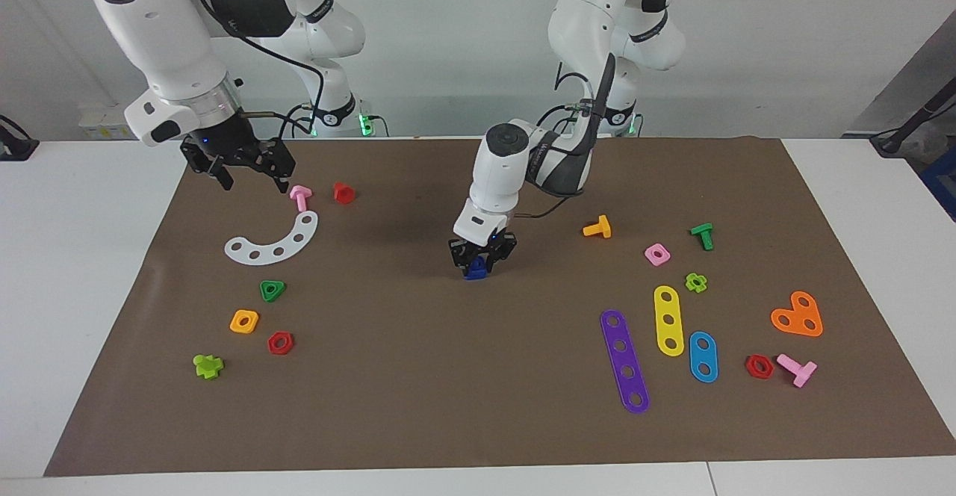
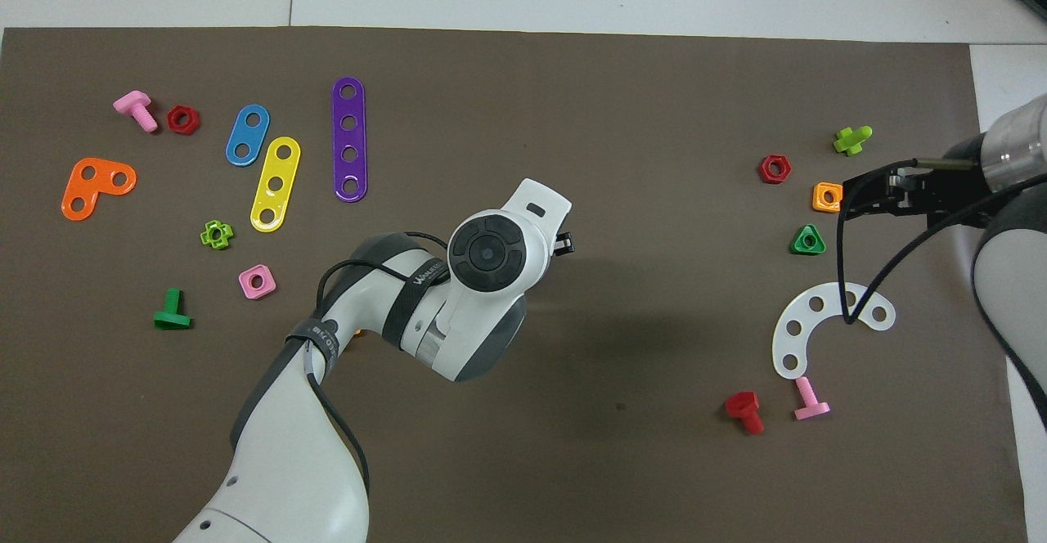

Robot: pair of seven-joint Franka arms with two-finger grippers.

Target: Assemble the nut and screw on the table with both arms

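The right tool (image 1: 252, 182) hangs in the air over the mat's (image 1: 418, 406) corner at the right arm's end of the worktop (image 1: 89, 272), with its jaws wide apart and nothing between them. This arm seems to wait. Just beside and under it lie a pink bolt (image 1: 300, 197), a red bolt (image 1: 343, 193) and a white curved plate (image 1: 275, 242). If this tool goes down without care, it may push these loose pieces.

In the middle of the mat the left tool (image 1: 482, 263) is down low, and its tip is at the dark-blue piece (image 1: 474, 272), which rests on the mat or very close to it. I see only one dark-blue body there, so I cannot tell the nut and the screw apart. In the overhead view the arm's wrist hides it fully. Whether the left tool grips the piece or has let it go, I cannot tell.

In my judgement the main risk is here. If the tool rises while one side sticks to the piece, the piece may tip over or be dragged. If the nut sits only loosely on the screw, a small knock may separate them.

Toward the left arm's end, an orange bolt (image 1: 597, 227) and other coloured parts lie well apart, so they are hardly in danger.
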